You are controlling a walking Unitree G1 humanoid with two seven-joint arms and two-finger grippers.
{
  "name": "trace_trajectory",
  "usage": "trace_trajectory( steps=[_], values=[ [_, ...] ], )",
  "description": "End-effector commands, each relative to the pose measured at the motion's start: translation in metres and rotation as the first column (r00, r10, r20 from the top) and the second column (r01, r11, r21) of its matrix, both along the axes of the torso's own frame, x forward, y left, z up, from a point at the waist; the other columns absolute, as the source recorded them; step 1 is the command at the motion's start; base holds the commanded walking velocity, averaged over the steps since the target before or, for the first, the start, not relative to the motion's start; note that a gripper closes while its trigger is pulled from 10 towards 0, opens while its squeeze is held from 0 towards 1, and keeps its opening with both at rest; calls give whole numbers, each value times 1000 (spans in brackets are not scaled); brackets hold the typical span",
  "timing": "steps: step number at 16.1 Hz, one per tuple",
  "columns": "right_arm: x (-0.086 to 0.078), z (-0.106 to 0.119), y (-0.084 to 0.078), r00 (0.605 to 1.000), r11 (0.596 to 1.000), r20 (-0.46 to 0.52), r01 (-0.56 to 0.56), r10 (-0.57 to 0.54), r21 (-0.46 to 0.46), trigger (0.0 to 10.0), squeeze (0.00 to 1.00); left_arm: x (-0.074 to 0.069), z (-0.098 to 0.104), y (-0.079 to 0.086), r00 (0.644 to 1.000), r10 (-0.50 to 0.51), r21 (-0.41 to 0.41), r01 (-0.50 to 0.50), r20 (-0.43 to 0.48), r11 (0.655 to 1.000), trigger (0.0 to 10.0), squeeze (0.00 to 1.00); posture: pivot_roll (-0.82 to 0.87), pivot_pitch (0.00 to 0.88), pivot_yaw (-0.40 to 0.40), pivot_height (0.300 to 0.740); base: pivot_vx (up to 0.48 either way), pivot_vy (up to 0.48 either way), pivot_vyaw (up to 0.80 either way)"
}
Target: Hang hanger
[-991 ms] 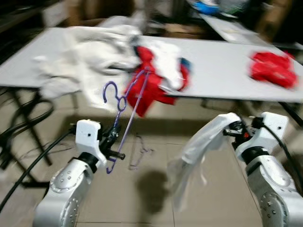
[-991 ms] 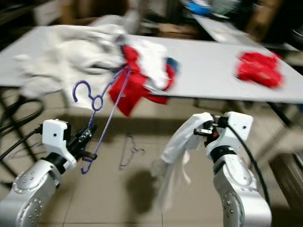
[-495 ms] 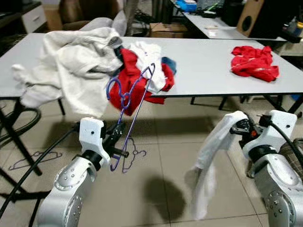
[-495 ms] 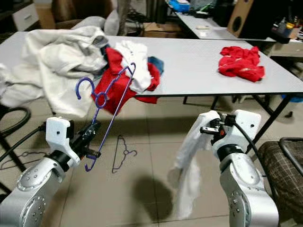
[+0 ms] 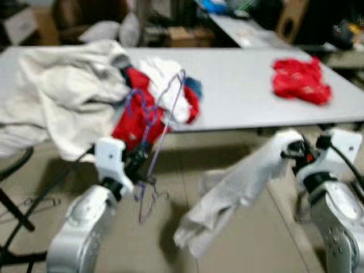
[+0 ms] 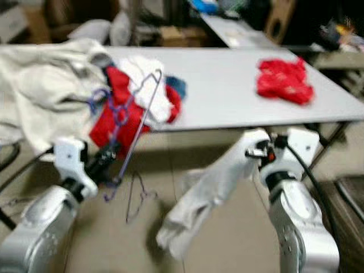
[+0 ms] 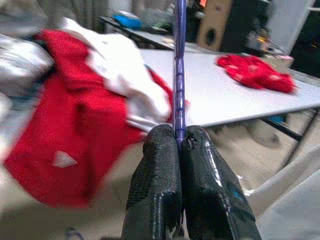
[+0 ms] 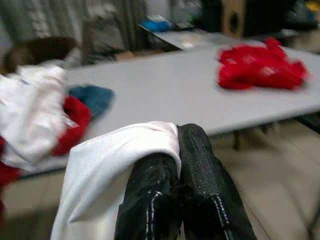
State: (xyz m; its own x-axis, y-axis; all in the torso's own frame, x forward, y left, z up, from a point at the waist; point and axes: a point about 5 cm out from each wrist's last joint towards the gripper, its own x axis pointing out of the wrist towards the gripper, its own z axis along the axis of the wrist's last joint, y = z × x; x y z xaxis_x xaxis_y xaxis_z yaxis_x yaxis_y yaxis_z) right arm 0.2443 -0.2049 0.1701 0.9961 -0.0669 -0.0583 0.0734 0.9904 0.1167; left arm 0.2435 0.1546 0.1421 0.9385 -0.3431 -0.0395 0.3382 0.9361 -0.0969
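Writing: none readable; head views are blurred.
Left jaws (image 7: 179, 150): mine, clamped on the purple hanger (image 5: 161, 122), held up before the surface's (image 5: 239, 96) near edge.
Right jaws (image 8: 177, 155): closed on a white cloth (image 5: 227, 193) that droops toward the floor.
Surface: clothes pile (image 5: 85, 91) at its left end, red garment (image 5: 298, 79) near the far right corner, bare middle.
Floor: another hanger (image 6: 136, 199), faint.

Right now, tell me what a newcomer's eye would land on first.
The left gripper, shut on a purple hanger, holds it up before a grey table heaped with white and red clothes. The right gripper pinches a white garment that hangs toward the floor. A red garment lies alone farther right on the table.
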Motion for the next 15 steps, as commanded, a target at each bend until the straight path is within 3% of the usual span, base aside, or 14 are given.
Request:
trace_trajectory(
  steps=[1, 11, 14, 15],
  values=[
    [-1, 6, -1, 1000, 1000, 28, -5, 5, -3, 10000, 0, 3, 5, 1, 1000, 13, 3, -13, 20, 1000, 10000, 0, -51, 0, -62, 740, 446, 0, 0],
    [0, 11, -6, 998, 1000, 58, 23, -23, -2, 10000, 0, 4, 7, 3, 999, 35, 4, -35, 32, 999, 10000, 0, -51, 0, -64, 740, 446, 0, 0],
    [0, 13, -20, 994, 995, 57, 95, -93, -33, 10000, 0, 6, 8, 11, 997, 67, 6, -67, 38, 998, 10000, 0, -51, 0, -64, 740, 446, 0, 0],
    [6, 13, -36, 986, 981, 40, 166, -162, -97, 10000, 0, 7, 9, 17, 995, 92, 11, -93, 42, 996, 10000, 0, -50, 0, -67, 740, 446, 0, 0]
  ],
)
